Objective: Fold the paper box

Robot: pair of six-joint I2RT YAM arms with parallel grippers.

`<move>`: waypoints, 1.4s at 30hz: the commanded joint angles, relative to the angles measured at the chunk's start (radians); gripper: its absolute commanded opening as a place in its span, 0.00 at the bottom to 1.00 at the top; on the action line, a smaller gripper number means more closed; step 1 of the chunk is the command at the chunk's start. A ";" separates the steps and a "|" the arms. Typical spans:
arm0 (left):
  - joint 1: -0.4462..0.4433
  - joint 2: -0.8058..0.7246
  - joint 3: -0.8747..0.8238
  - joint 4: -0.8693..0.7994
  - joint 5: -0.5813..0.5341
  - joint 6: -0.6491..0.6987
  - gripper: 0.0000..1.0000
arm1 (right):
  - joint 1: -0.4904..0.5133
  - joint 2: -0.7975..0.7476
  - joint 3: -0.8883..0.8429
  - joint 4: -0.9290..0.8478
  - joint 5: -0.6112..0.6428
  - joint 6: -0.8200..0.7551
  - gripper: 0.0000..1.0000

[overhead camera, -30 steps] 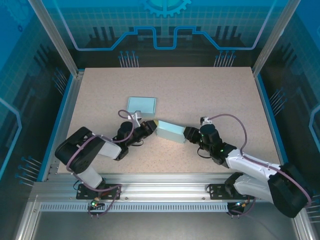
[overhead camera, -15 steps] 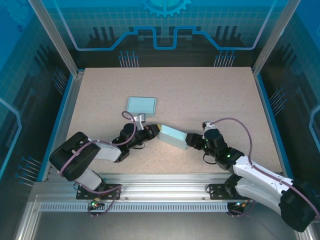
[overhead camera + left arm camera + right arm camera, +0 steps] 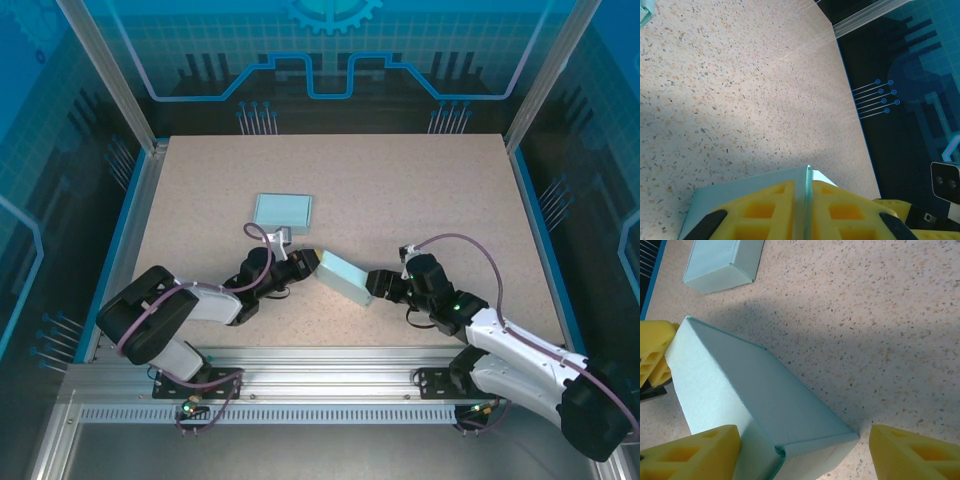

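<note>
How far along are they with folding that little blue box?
Done: the light blue paper box already stands as a block with creased sides. In hand: the left end effector is pinched shut on a thin edge of it, while the right end effector stands open astride the other end. Left: perhaps pressing that end closed, though I can't see whether any flap is loose.

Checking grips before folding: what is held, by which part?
The left fingers pinch the paper box by a thin edge at one end; the right fingers, open around the other end, hold nothing.
</note>
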 commanded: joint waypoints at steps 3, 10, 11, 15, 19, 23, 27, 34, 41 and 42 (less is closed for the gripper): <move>-0.016 0.033 -0.079 -0.215 -0.029 0.017 0.16 | 0.033 0.046 0.008 -0.074 -0.064 -0.065 0.72; -0.016 0.038 -0.096 -0.195 -0.045 0.005 0.16 | 0.130 0.057 0.077 -0.172 0.050 -0.214 0.80; -0.016 0.037 -0.092 -0.196 -0.042 0.007 0.16 | 0.129 0.048 0.097 -0.192 0.060 -0.241 0.82; -0.016 0.031 -0.060 -0.208 -0.025 0.018 0.16 | 0.129 0.017 0.222 -0.280 0.071 -0.394 0.89; -0.016 0.016 -0.039 -0.223 -0.015 0.022 0.16 | 0.135 0.092 0.354 -0.366 0.037 -0.490 0.91; -0.016 -0.012 -0.035 -0.251 -0.019 0.025 0.19 | 0.176 0.233 0.465 -0.466 0.049 -0.513 0.93; -0.016 -0.079 -0.027 -0.317 -0.029 0.037 0.29 | 0.239 0.365 0.559 -0.533 0.113 -0.541 0.94; -0.016 -0.243 0.003 -0.510 -0.095 0.100 0.42 | 0.283 0.516 0.642 -0.552 0.110 -0.609 0.88; -0.016 -0.309 0.019 -0.572 -0.141 0.135 0.43 | 0.340 0.626 0.704 -0.587 0.175 -0.637 0.78; -0.016 -0.308 0.020 -0.573 -0.144 0.135 0.43 | 0.349 0.641 0.713 -0.597 0.200 -0.635 0.76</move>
